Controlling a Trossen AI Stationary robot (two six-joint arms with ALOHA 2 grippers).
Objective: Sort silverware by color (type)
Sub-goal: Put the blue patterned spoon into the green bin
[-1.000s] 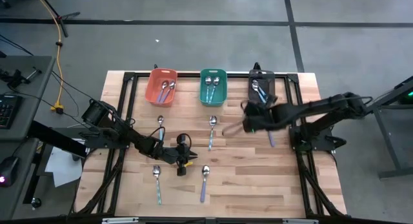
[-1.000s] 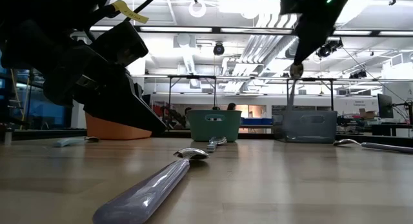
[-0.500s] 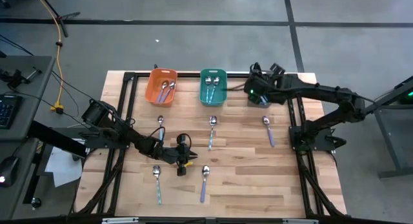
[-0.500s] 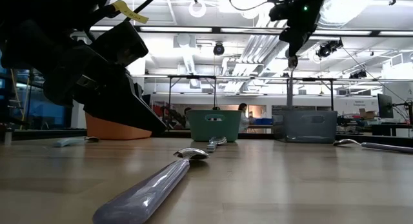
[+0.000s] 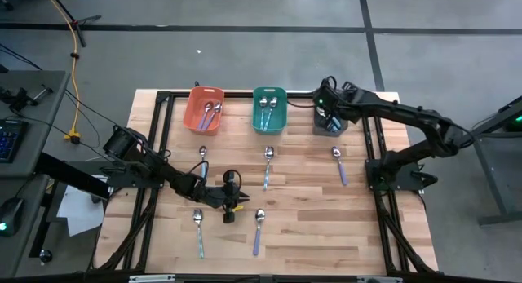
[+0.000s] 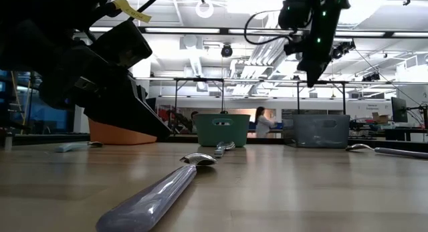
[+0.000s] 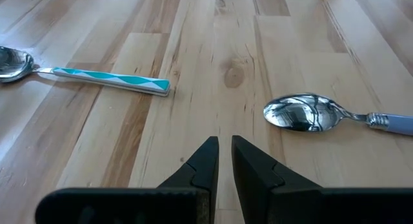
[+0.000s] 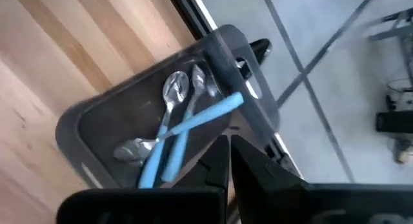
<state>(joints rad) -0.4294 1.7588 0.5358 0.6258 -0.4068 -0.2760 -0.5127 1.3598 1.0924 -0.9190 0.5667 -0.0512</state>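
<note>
My right gripper (image 5: 331, 118) (image 8: 229, 141) hangs over the dark grey bin (image 5: 330, 126), fingers shut and empty; it also shows in the low view (image 6: 311, 75). Three light blue spoons (image 8: 187, 124) lie crossed in that bin, one handle resting on its rim. My left gripper (image 5: 232, 205) (image 7: 224, 141) is shut and empty low over the table's middle. Just beyond it lie a teal spoon (image 7: 106, 81) and a purple spoon (image 7: 322, 114). Other spoons lie flat on the table (image 5: 267, 165) (image 5: 339, 165) (image 5: 202, 161).
An orange bin (image 5: 205, 109) and a teal bin (image 5: 269, 109) stand along the far edge, each with spoons in it. A black frame runs round the table top (image 5: 163, 136). Bare wood lies at the near right (image 5: 326, 226).
My right gripper has gone from mid-table toward the far edge and now stands over the dark grey bin. The spoon that hung below its fingers in the low view no longer shows there.
</note>
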